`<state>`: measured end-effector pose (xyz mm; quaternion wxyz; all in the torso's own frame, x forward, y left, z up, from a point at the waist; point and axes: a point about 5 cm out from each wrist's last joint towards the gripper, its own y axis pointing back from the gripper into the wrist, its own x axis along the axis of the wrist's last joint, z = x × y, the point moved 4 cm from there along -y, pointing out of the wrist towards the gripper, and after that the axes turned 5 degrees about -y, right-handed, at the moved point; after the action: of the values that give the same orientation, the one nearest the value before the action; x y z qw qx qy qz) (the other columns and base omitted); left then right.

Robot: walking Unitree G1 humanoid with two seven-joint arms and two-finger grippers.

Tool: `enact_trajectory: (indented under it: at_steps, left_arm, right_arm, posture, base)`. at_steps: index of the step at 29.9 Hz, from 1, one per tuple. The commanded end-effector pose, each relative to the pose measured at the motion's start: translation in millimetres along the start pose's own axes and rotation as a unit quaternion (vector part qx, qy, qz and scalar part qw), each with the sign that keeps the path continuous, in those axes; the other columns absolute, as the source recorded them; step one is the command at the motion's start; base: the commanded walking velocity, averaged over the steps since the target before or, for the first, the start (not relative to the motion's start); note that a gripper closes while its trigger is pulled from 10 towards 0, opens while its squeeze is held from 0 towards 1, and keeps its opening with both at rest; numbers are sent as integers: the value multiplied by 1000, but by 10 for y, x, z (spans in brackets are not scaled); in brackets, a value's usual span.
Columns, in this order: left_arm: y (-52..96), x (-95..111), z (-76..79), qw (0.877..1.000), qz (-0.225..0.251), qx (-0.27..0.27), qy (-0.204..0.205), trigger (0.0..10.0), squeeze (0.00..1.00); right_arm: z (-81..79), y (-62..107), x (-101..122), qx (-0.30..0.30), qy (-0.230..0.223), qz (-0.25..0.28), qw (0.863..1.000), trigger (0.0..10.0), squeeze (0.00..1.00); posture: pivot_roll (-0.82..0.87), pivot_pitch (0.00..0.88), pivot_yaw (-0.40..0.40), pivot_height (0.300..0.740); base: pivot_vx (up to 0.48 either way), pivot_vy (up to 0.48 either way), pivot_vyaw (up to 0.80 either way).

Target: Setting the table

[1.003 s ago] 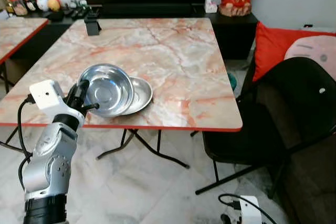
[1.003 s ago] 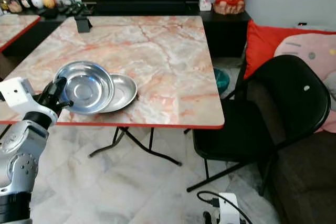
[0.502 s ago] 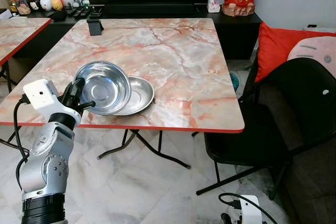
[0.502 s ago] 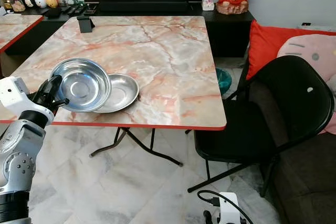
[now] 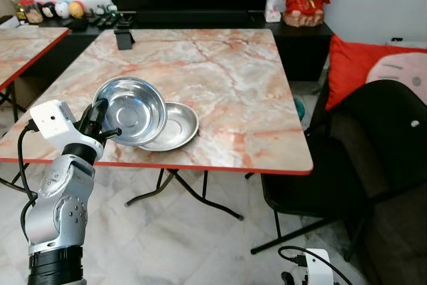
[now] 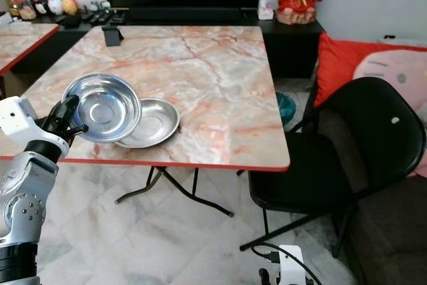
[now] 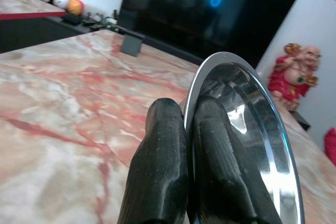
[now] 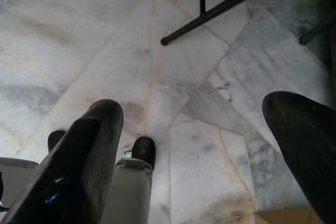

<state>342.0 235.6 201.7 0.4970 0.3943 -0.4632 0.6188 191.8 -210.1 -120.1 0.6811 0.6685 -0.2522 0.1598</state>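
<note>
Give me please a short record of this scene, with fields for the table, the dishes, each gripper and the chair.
table: marble-pattern top with red edge
bowl: steel, tilted, its rim held by the left gripper, leaning over the plate
plate: steel, flat on the table, partly under the bowl
left gripper: at the table's near edge, shut on the bowl's rim
right gripper: hanging idle over the floor, fingers apart
chair: black, at the table's right side
other: small black stand at the far left corner of the table
</note>
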Motion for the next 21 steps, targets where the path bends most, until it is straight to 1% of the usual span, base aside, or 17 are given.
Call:
enact_trajectory:
  at_steps: [1,19,21]
  left_arm:
    - [-28,27,21,1000,2,-2,1,10000,0]
    - [-54,38,44,1000,2,-8,2,10000,0]
    - [-53,19,36,1000,-7,-7,3,10000,0]
  right_arm:
    - [-8,-4,28,1,-1,4,1000,10000,0]
    - [-4,-4,28,0,2,4,1000,10000,0]
    - [-7,-4,29,1,1,4,1000,10000,0]
  posture:
    - [-60,0,13,720]
    - [-58,0,11,720]
    - [-56,0,11,720]
  base:
    - [304,0,0]
    - [319,0,0]
    - [139,0,0]
